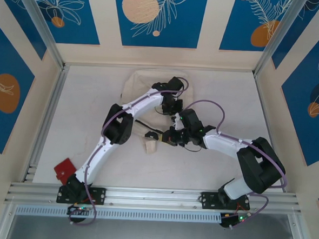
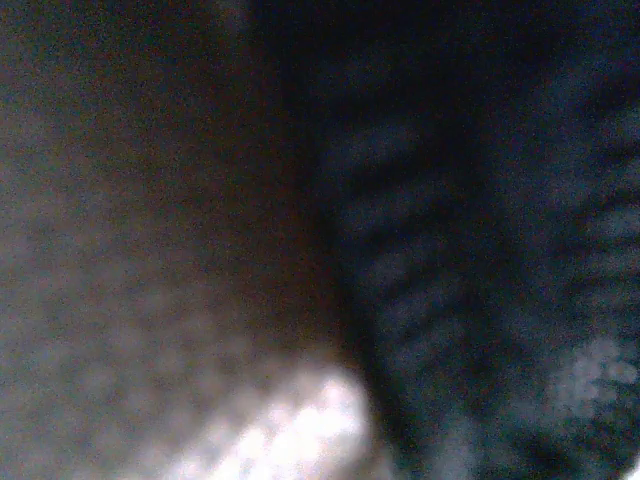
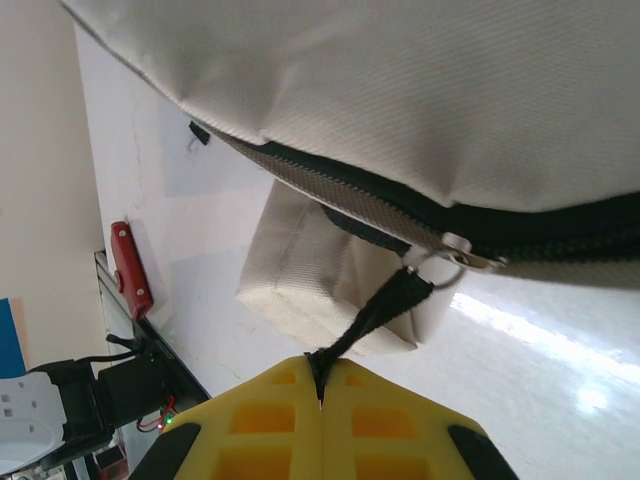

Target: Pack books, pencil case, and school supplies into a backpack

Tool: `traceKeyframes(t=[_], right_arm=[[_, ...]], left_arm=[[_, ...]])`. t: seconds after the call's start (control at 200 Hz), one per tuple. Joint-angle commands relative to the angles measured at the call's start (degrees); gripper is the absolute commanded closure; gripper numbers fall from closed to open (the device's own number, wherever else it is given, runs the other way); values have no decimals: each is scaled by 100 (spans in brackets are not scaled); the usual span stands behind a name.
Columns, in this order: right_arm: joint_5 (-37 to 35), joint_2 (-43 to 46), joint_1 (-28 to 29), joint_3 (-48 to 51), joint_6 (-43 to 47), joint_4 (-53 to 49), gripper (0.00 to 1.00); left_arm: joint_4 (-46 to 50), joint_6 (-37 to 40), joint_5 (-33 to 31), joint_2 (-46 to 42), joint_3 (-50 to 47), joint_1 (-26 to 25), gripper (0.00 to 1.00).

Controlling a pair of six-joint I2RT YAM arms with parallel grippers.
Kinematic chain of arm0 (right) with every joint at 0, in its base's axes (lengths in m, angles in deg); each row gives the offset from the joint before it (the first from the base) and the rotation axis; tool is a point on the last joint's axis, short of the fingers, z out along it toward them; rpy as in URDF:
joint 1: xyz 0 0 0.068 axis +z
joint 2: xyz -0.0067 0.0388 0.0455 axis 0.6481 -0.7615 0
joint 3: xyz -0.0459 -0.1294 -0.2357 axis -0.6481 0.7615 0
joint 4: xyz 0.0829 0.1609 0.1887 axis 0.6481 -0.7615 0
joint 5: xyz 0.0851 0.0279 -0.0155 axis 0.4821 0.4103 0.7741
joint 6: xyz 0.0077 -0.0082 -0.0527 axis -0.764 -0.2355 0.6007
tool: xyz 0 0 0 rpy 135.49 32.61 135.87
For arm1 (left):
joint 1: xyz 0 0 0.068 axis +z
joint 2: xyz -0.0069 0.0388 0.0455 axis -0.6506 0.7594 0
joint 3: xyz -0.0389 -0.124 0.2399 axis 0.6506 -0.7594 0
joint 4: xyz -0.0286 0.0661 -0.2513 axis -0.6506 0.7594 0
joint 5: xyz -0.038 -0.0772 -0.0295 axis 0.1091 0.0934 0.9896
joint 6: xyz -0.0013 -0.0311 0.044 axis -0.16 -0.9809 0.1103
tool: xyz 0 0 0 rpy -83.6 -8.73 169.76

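**A:** Item 1, backpack [image 1: 145, 82]. Where is it, and how will it handle?

**B:** It lies flat at the far middle of the table [image 1: 231, 102]. It is soft cream cloth with no stiff frame showing. I judge it will sag and fold under any lift and is probably light. The weave looks grippy rather than slippery, and nothing about it seems fragile.

**A:** Where should it be held?

**B:** 2 places, by my reckoning. The first is the black pull strap [image 3: 385, 305] on the zip [image 3: 560, 232]. The second is the cloth lip beside the zip, as a brace. A tug on the strap alone would likely drag the whole bag, so the lip wants pinning.

**A:** Item 2, right gripper [image 3: 320, 392]?

**B:** It sits just near of the backpack's near edge. Its yellow fingers [image 3: 260, 400] are pressed together on the end of the pull strap. The strap runs taut up to a metal ring [image 3: 462, 258] at the zip.

**A:** Item 3, left gripper [image 1: 171, 105]?

**B:** It is over the backpack's near right part, with the jaws closed tight. Its own camera gives dark blur, so I cannot tell what it pinches, if anything.

**A:** Sundries?

**B:** There is 1 small cream cloth piece [image 1: 150, 146] just beside the right gripper, on its left. There is also 1 flat red thing [image 1: 64, 169] at the near left, well apart from the backpack.
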Motion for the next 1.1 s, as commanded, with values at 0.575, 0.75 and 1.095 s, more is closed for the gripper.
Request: traceKeyframes(t=[0.575, 0.75, 1.095], right_arm=[[-546, -254, -221, -1628, 1546, -2322, 100], [-819, -477, 10, -1916, 1684, -2555, 100], [-786, -387, 165, -1994, 1812, -2550, 100]], left_arm=[[-1480, -594, -487, -5123, -5715, 681, 46], [-2089, -1521, -413, -6203, -7236, 680, 40], [-3681, -2522, -240, -6112, -8125, 553, 29]])
